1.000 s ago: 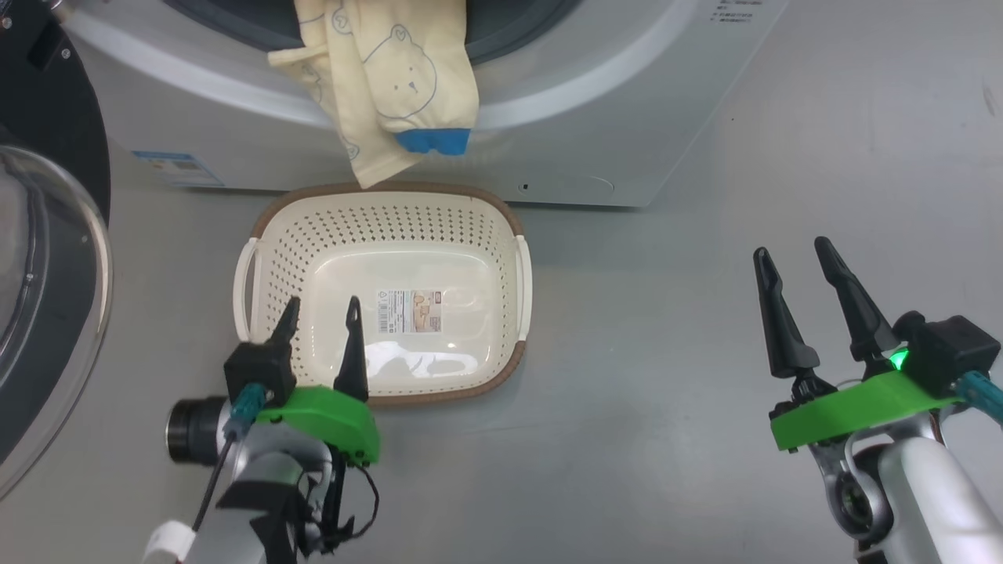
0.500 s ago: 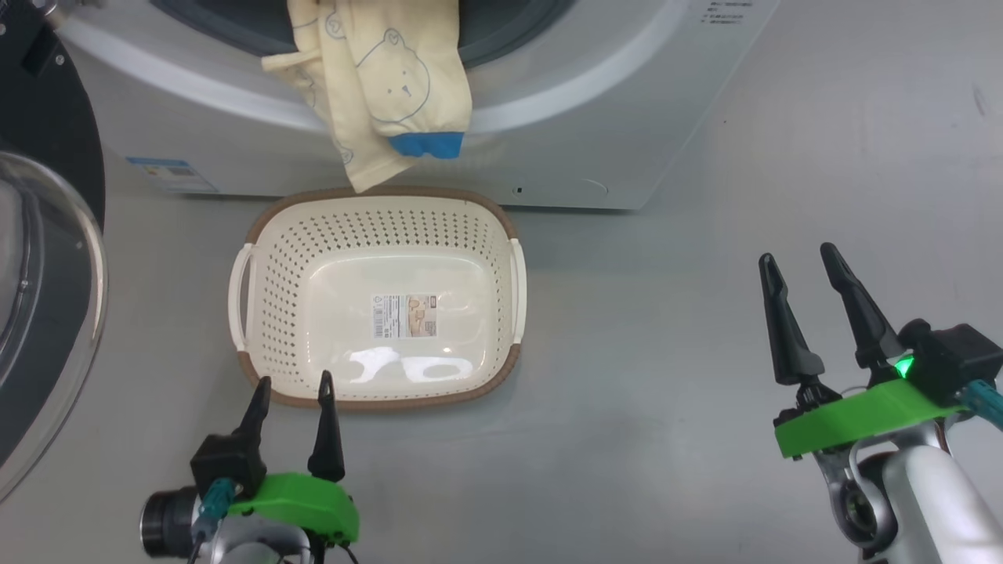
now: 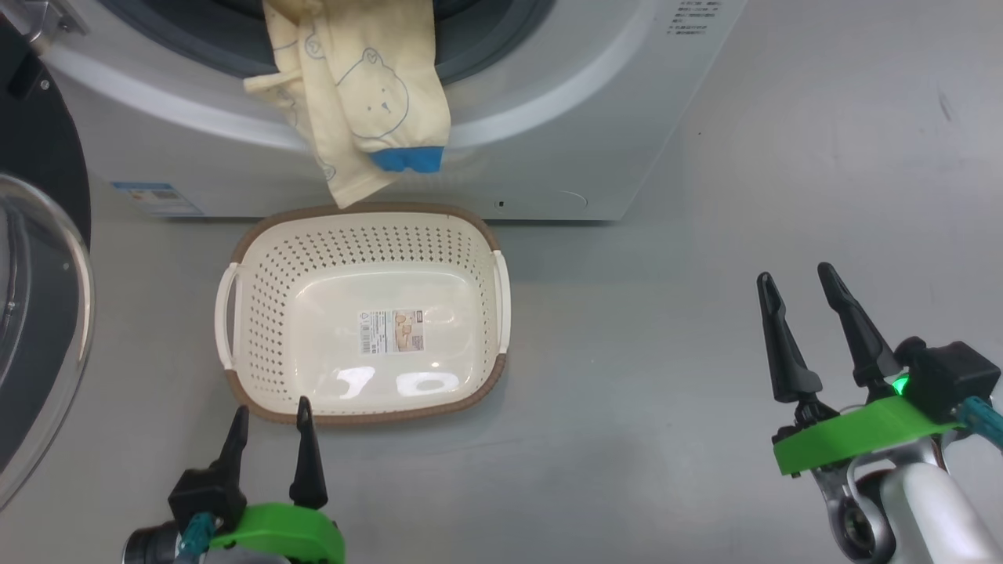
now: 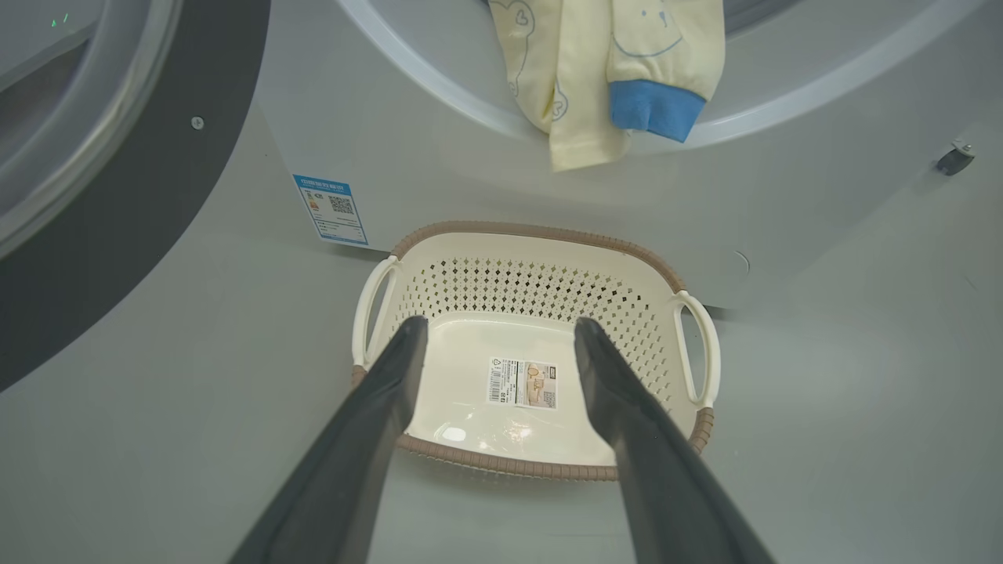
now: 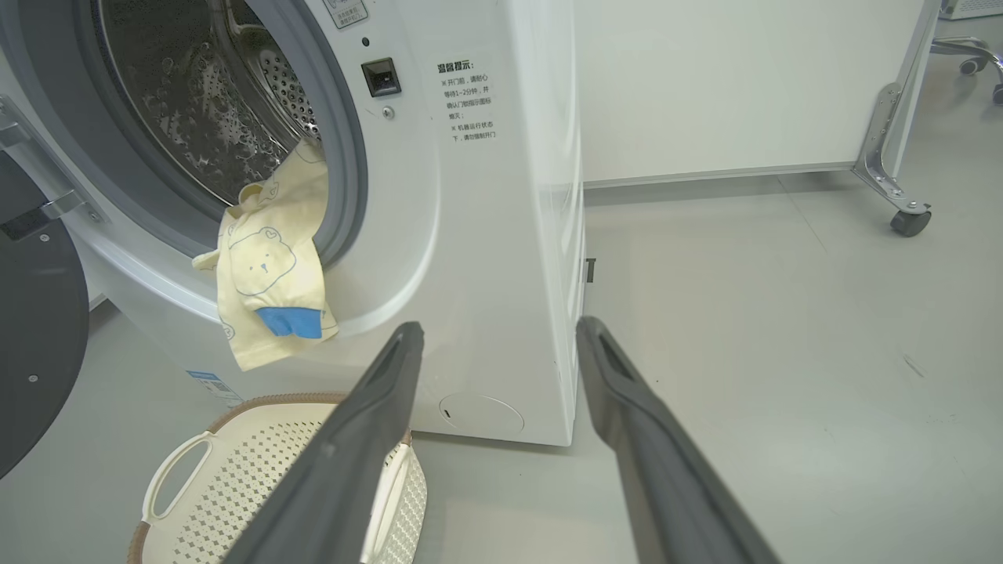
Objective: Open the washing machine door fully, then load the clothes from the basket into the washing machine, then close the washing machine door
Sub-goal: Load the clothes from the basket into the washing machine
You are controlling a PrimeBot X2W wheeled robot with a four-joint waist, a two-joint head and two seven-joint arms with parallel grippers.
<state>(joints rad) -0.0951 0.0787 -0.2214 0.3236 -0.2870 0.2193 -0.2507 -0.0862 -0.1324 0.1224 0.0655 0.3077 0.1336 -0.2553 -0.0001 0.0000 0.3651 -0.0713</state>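
The left fingers [image 3: 307,462] stood wide apart and held nothing; their tips were near the front rim of the basket [image 3: 360,211], which sat on the floor [image 3: 642,329] straight ahead of them. In the left wrist view the basket [image 4: 533,229] lay between and beyond those fingers [image 4: 368,439], bare inside but for its label [image 4: 523,383]. Farther ahead of the left fingers the clothes [image 3: 368,86] hung out of the washer [image 3: 548,149] over the lip of its opening; the blue cuff [image 3: 407,160] dangled free and the longest yellow end came down close to the basket's far rim. The door [image 3: 39,141] stood swung open, off to the left of the left fingers. The right fingers [image 3: 780,345] were likewise spread wide and empty, over bare floor well to the right of the basket. In the right wrist view the washer's [image 5: 501,258] lower front corner showed between those fingers [image 5: 642,446]; the clothes [image 5: 266,274] and the drum [image 5: 204,102] lay up to their left.
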